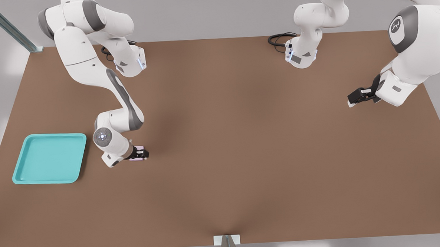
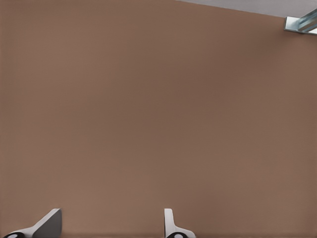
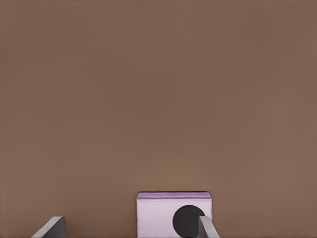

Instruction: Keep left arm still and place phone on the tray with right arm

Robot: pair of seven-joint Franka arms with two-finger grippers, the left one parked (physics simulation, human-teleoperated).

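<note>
Pink-lilac phone [image 1: 138, 148] lies on the brown worktop [image 1: 243, 156], near the turquoise tray [image 1: 50, 158] but outside it, on the front view's right of it; no writing readable on it, only one black lens in the wrist view, cut by the frame edge. Right arm's [image 1: 91, 66] hand [image 1: 142, 154] sits low over the phone, fingers [image 3: 207, 228] spread, one fingertip overlapping the lens, other well off the slab. Phone mostly hidden behind hand in front view; can't tell if the fingers touch it.
</note>
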